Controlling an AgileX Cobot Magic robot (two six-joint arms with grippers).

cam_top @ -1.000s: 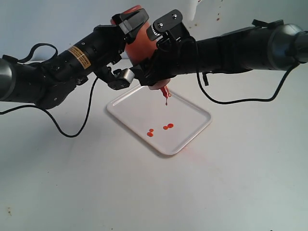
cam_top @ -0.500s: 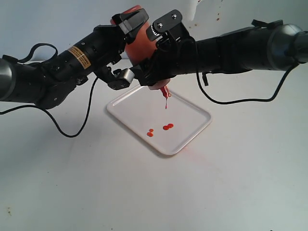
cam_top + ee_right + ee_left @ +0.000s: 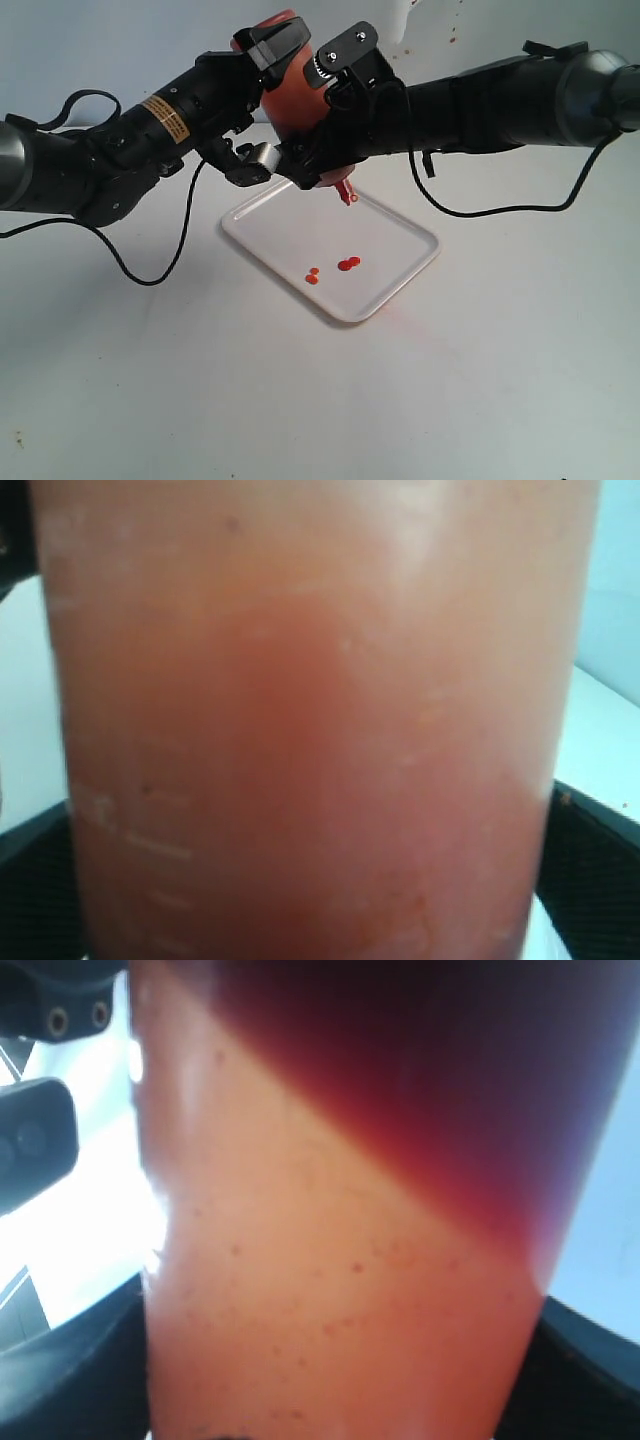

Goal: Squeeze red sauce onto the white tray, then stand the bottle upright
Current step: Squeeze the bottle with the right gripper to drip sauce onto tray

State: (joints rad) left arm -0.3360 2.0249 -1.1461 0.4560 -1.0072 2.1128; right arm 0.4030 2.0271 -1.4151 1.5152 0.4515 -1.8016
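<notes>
The bottle (image 3: 292,98), red-orange and translucent, hangs upside down above the far side of the white tray (image 3: 400,238). Its red-stained nozzle (image 3: 345,190) points down and a little to the right. My left gripper (image 3: 268,100) is shut on the bottle's body and my right gripper is opening around it from the opposite side. Red sauce lies on the tray as a larger blob (image 3: 348,264) and two small drops (image 3: 312,277). The bottle's wall fills the left wrist view (image 3: 340,1260) and the right wrist view (image 3: 310,730), with dark fingers at its edges.
A black cable (image 3: 150,270) loops from the left arm over the table. Another cable (image 3: 480,210) hangs under the right arm. The pale back wall carries a few red specks (image 3: 452,38). White tabletop surrounds the tray.
The nozzle has swung up and slightly right, so the bottle tilts off vertical. The thin strand of sauce hanging from the tip is gone. The left gripper keeps its hold; the right gripper is opening.
</notes>
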